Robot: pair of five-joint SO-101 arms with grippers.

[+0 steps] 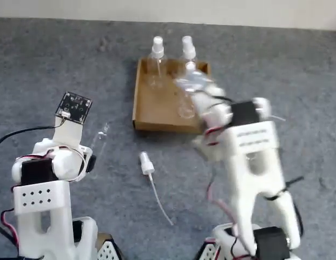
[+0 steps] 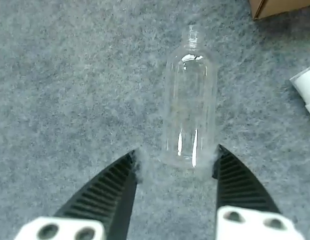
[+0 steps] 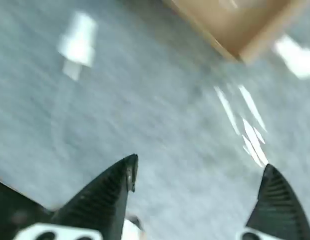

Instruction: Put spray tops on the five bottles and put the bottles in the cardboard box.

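Observation:
A clear bottle (image 2: 190,100) with no top (image 1: 100,138) lies on the grey carpet, its base between the tips of my open left gripper (image 2: 175,152); it also shows by the left arm. A loose spray top (image 1: 147,162) with its long tube lies in front of the cardboard box (image 1: 139,103). Two topped bottles (image 1: 157,59) (image 1: 188,54) stand at the box's back wall, and a third, blurred bottle (image 1: 186,100) is inside near the right arm. My right gripper (image 3: 199,175) is open and holds nothing, above the carpet near the box corner (image 3: 234,25).
Grey carpet covers the table. In the right wrist view the spray top (image 3: 77,45) is blurred, and bright glints (image 3: 244,125) show on the carpet. The left wrist view shows the box corner (image 2: 279,6) and a white spray top (image 2: 305,87) at its edge.

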